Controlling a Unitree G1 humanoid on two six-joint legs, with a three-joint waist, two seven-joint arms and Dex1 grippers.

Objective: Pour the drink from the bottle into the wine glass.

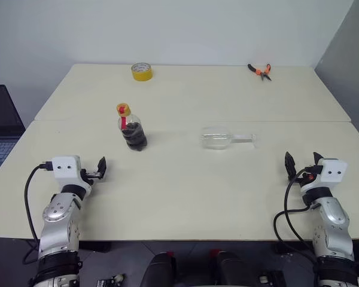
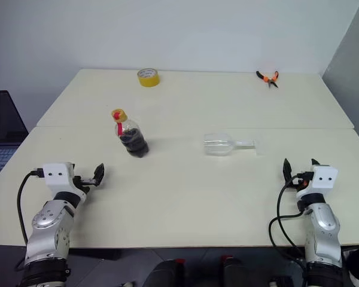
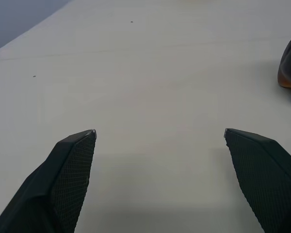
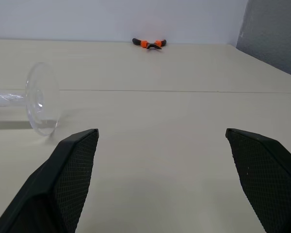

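At the near edge of the cream table [image 1: 185, 197], the left gripper [image 1: 100, 167] and the right gripper [image 1: 301, 161] each hover above the surface with fingers spread wide and nothing between them. Farther in, the bottle [image 1: 130, 128] stands upright left of centre holding the drink [image 1: 134, 139], while the wine glass [image 1: 224, 138] lies on its side well to its right, foot toward the right. At the far edge sit a yellow tape roll [image 1: 142, 71] and orange-handled pliers [image 1: 260, 70].

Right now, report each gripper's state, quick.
Left gripper: open, holding nothing, over bare table.
Right gripper: open, holding nothing, short of the wine glass lying on its side.
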